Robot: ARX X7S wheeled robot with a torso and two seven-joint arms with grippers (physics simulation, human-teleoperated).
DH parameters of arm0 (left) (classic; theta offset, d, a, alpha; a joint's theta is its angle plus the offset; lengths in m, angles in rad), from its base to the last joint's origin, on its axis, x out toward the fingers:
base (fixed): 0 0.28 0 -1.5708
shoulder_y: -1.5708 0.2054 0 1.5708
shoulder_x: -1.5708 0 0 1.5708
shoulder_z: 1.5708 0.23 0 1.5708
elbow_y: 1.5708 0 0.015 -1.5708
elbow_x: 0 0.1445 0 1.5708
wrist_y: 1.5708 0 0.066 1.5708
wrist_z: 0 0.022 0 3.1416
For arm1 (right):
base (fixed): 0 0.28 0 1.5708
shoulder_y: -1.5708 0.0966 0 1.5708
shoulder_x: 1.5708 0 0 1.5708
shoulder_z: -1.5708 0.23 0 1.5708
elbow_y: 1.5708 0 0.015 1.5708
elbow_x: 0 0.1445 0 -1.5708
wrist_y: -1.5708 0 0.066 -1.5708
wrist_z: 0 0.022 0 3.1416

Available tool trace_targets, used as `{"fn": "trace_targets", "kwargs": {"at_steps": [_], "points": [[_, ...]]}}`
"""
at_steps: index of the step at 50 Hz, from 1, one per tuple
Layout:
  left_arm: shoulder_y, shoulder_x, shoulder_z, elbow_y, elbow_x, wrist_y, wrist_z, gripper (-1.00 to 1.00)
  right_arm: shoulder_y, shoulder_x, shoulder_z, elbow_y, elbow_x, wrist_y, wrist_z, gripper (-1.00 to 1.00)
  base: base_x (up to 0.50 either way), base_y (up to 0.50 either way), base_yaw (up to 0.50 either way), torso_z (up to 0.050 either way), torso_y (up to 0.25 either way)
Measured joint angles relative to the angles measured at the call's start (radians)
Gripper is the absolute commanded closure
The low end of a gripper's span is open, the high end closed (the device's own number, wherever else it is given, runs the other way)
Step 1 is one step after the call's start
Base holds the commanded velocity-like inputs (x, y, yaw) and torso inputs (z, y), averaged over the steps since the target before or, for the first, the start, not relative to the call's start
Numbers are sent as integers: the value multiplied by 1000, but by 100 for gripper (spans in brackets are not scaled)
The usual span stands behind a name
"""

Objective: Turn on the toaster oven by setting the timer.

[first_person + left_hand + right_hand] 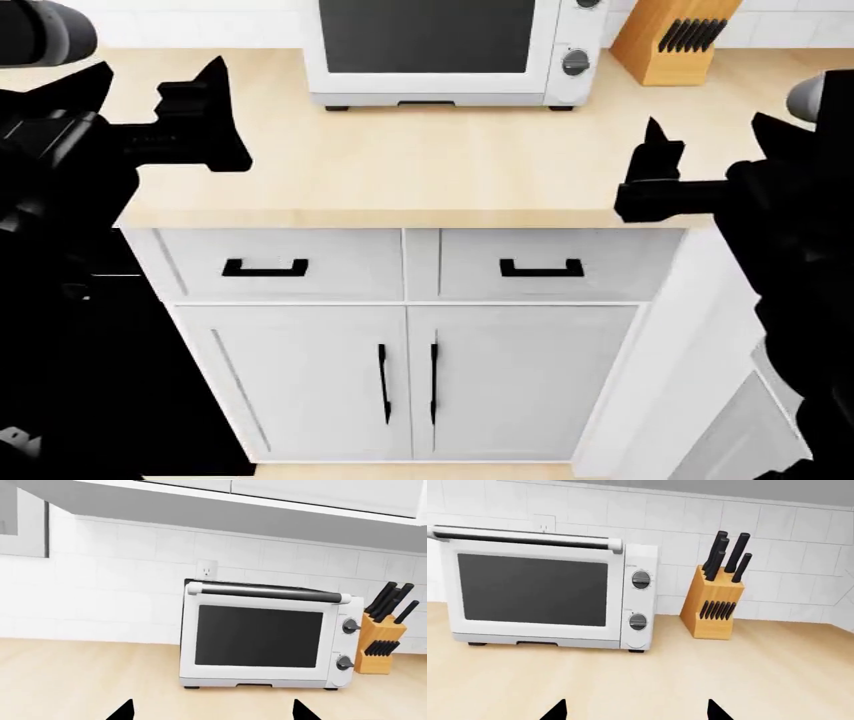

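Observation:
The toaster oven (427, 40) is a white box with a dark glass door, standing at the back of the wooden counter. Its two grey knobs sit one above the other on the side panel: upper knob (640, 579), lower knob (638, 621). The left wrist view shows the oven (257, 640) head-on, some way off. My left gripper (211, 710) is open and empty, hovering over the counter's front left (158, 78). My right gripper (635, 711) is open and empty too, near the counter's front right (707, 135), well short of the knobs.
A wooden knife block (712, 605) with black handles stands just beside the oven's knob side. The counter (400, 160) sits over two drawers (264, 266) and cabinet doors. A tiled wall with an outlet (207, 569) lies behind, with upper cabinets overhead.

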Motion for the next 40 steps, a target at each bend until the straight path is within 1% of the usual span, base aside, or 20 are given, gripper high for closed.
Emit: {"fn": "trace_targets", "kwargs": {"at_steps": [10, 29, 40], "points": [[45, -25, 32, 15, -20, 56, -19, -100, -30, 22, 8, -17, 92, -28, 64, -100, 0, 0, 0, 0, 0], [81, -46, 67, 21, -26, 118, -40, -100, -59, 39, 7, -26, 152, -53, 96, -100, 7, 0, 0, 0, 0], [84, -47, 67, 20, -36, 128, -53, -100, -62, 40, 13, -12, 169, -63, 96, -100, 500, -16, 0, 0, 0]]}}
